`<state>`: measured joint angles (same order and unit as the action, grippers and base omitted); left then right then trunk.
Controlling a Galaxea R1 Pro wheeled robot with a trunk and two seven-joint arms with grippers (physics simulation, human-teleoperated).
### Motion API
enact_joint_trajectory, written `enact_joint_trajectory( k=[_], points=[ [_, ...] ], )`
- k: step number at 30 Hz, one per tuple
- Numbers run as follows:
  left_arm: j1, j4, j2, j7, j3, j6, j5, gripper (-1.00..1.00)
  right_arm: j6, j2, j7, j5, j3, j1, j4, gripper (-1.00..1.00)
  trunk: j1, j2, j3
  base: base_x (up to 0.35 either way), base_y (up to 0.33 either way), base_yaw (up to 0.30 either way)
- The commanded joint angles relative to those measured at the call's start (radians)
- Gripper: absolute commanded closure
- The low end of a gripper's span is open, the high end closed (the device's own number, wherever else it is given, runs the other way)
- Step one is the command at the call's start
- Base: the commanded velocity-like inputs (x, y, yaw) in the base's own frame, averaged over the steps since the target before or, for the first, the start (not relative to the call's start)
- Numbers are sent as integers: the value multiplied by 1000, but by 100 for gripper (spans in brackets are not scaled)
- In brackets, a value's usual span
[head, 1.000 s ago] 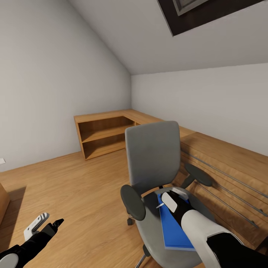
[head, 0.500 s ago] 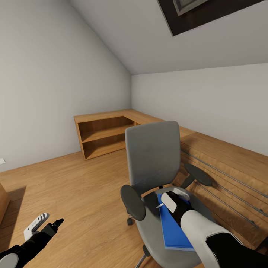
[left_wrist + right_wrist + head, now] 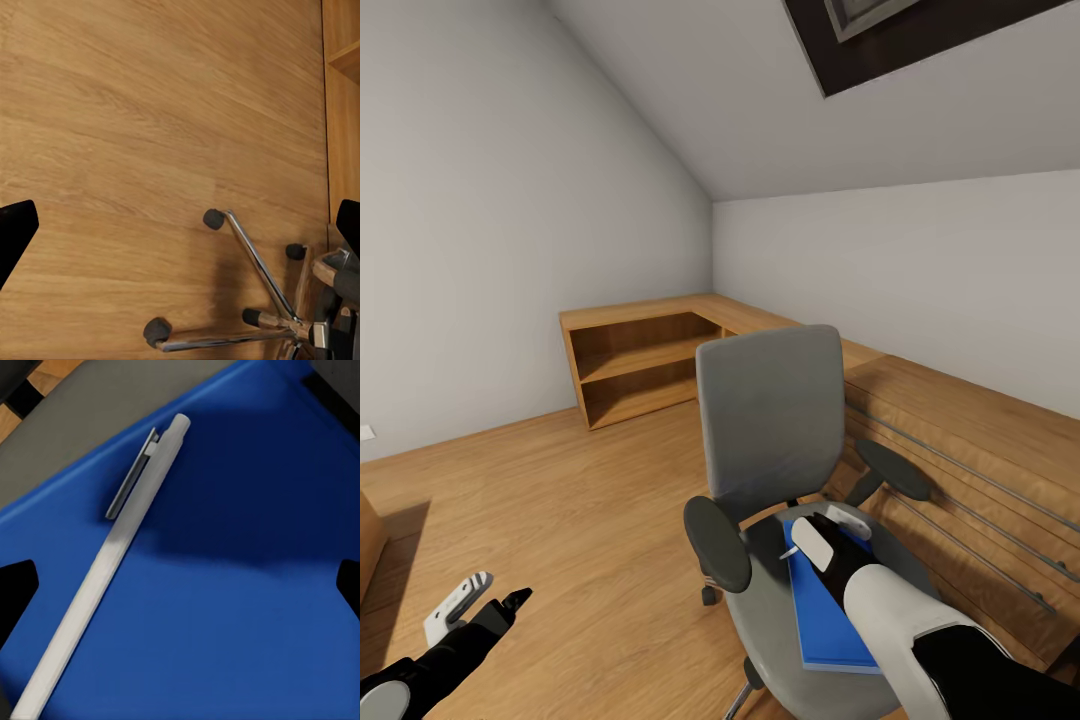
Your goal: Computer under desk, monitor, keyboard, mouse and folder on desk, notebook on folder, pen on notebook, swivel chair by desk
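Observation:
The grey swivel chair (image 3: 768,420) stands on the wood floor in the bedroom. The blue folder (image 3: 828,625) lies on its seat. A white pen (image 3: 112,562) lies across the folder (image 3: 240,607), and its end shows beside my right gripper (image 3: 788,552). My right gripper (image 3: 822,532) hovers just above the folder with its fingers open on either side of the pen (image 3: 180,585). My left gripper (image 3: 485,598) hangs open over the floor, low at the chair's left; its wrist view (image 3: 180,229) looks down on the chrome chair base (image 3: 262,300). Desk, monitor, keyboard, mouse, computer and notebook are out of view.
A low wooden shelf unit (image 3: 630,365) runs along the far wall into the corner. A wooden drawer unit (image 3: 960,450) stands close behind the chair on the right. A dark-framed skylight (image 3: 920,30) is overhead. Open wood floor (image 3: 560,500) lies to the left.
My right gripper has sunk slightly toward the folder and pen. The chair, the folder and the left arm have stayed in place.

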<state>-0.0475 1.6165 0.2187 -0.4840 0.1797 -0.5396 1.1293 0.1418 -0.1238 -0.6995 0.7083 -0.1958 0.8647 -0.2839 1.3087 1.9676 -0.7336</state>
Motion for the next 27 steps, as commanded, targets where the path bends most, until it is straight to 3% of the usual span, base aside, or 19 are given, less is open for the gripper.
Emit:
enact_joint_trajectory(
  k=[1,7,14,27],
  points=[
    [0,2,1,-8,-2,-2,10,-100,10,1,-7,3,-7,0,-2,-100,0,0,-1,0,241,0],
    [0,2,1,-8,-3,-3,10,-100,10,1,-7,3,-7,0,-1,-100,0,0,-1,0,264,-123],
    [0,2,1,-8,-3,-8,10,-100,10,1,-7,3,-7,0,-1,-100,0,0,-1,0,51,-235],
    [0,2,1,-6,-3,-9,10,-100,10,0,-7,3,-9,0,0,-100,0,0,-1,0,126,-21]
  ],
)
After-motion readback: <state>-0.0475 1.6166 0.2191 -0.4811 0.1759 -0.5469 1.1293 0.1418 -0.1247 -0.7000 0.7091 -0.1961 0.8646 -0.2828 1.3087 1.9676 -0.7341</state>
